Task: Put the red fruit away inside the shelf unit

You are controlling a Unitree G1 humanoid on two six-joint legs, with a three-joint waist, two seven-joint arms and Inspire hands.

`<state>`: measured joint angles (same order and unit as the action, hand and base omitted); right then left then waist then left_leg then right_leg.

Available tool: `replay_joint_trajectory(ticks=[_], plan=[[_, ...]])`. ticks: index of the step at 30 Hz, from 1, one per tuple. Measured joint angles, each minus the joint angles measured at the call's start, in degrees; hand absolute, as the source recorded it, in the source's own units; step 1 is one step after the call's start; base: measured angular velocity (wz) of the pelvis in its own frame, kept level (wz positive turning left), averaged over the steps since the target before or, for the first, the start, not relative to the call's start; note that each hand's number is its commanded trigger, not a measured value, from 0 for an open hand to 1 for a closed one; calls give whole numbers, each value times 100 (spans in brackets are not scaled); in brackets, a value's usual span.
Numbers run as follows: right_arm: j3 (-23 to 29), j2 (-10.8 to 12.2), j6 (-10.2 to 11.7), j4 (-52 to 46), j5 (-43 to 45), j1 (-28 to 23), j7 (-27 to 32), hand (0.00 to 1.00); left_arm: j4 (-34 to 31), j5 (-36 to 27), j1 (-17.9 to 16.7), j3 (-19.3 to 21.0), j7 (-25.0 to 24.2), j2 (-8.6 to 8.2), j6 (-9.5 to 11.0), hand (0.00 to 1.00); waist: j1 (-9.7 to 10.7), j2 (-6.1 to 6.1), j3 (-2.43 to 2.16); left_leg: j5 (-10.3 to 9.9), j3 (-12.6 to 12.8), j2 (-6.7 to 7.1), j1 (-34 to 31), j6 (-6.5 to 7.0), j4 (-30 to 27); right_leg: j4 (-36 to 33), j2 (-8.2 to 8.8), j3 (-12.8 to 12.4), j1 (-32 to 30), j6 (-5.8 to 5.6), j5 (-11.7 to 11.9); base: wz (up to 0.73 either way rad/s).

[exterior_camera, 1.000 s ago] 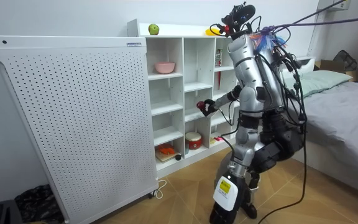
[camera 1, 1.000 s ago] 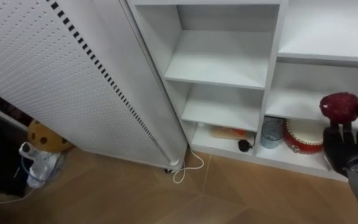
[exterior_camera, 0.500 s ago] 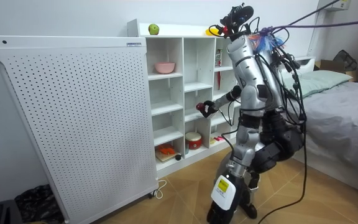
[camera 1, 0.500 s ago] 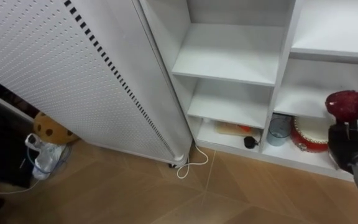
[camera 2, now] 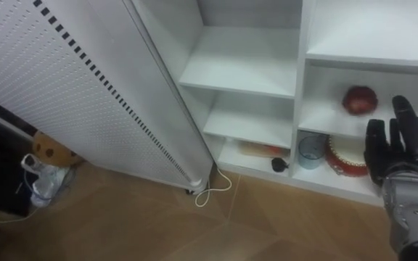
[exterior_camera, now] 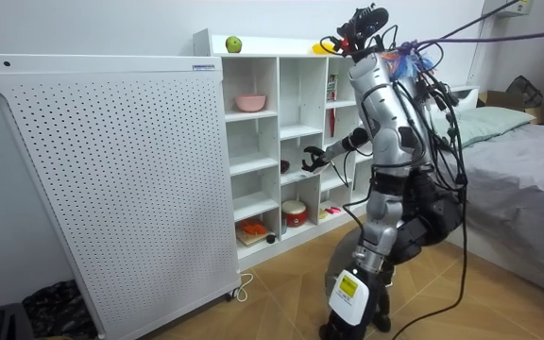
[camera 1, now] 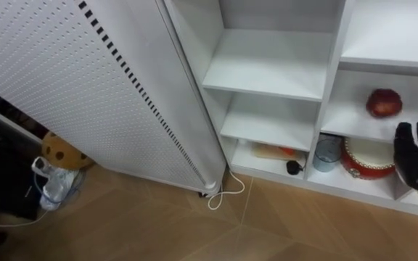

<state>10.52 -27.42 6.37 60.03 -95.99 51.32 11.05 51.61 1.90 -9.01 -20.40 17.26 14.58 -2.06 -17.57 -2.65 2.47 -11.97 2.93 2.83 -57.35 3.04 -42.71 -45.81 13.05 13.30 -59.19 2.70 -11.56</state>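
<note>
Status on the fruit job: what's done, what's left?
Done: the red fruit sits on a closet shelf.
In hand: nothing. The right hand is open, just in front of that shelf and apart from the fruit.
Left: a green apple lies on top of the closet, probably the next piece to shelve.

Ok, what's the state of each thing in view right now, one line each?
Red fruit: resting on a closet shelf, not held.
Right robot hand: open, fingers straight, empty, in front of the shelves and slightly higher than the fruit.
Blue cup: upright on the bottom shelf.
Red round tin: on the bottom shelf, beside the cup.
Green apple: sitting on top of the closet.
Pink bowl: upright on an upper shelf.
</note>
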Motion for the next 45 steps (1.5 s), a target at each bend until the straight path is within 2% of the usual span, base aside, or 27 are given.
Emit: replay_joint_trajectory(ticks=[10, 13, 24, 30, 32, 35, 38, 41, 43, 45], plan=[[254, -19, 48, -3, -21, 5, -40, 0, -3, 45, -200, 11, -71, 0, -8, 0, 4, -98, -35, -38, -16, -6, 159, -12, -59, -17, 2, 27, 193, -44, -31, 0], [326, -39, 52, -3, -23, 5, -71, 0, -98, 56, -288, 10, -135, 1, -19, 0, 6, -164, -67, -61, -46, -6, 232, -22, -52, 9, 9, 68, 297, -63, -45, 0], [322, -79, 62, 2, -247, -6, -78, 0, -122, 185, -303, 30, -173, 5, -31, 0, 51, -170, -64, -64, 10, -15, 400, -31, 36, 33, -8, 12, 395, -60, -48, -1], [188, -71, -36, 442, -242, -464, -583, 0, -57, 280, -276, 87, -492, 23, -39, 0, 44, -167, -46, -78, -19, -20, 887, -45, 223, 265, -80, 57, 914, -59, -39, -2], [193, 27, -40, 720, -220, -835, -732, 0, 107, 276, -251, 239, -623, 17, -42, 0, 18, -148, -32, -87, -76, -49, 1202, -63, 393, 518, -168, 107, 1277, -78, 0, -4], [188, 210, -93, 873, 15, -1290, -917, 0, 363, 251, -134, 245, -706, 11, -35, 0, 48, -142, -13, -77, -94, -108, 1546, -77, 617, 828, -253, 143, 1659, -126, 58, -7], [37, 336, -173, 1252, 60, -1676, -1144, 0, 597, 234, 34, 278, -772, 13, -41, 0, 81, -121, 12, -54, -115, -117, 1912, -58, 838, 1061, -303, 193, 2033, -112, 107, -1], [-167, 725, -336, 1418, 331, -2500, -1373, 0, 832, 277, 203, 641, -786, -17, -39, 0, 218, -73, 22, -36, -169, -166, 2406, -76, 1203, 1546, -438, 260, 2592, -165, 176, 0], [-253, 940, -349, 1440, 341, -2939, -1394, 0, 896, 278, 192, 747, -777, -38, -18, 0, 349, -62, 22, -25, -170, -166, 2750, -75, 1454, 1794, -492, 260, 2932, -203, 205, -3], [-259, 1145, -346, 1518, 432, -3318, -1430, 0, 929, 311, 174, 963, -765, -65, 11, 0, 480, -1, -2, 22, -165, -193, 3074, -79, 1735, 2040, -526, 279, 3236, -231, 237, -3]])
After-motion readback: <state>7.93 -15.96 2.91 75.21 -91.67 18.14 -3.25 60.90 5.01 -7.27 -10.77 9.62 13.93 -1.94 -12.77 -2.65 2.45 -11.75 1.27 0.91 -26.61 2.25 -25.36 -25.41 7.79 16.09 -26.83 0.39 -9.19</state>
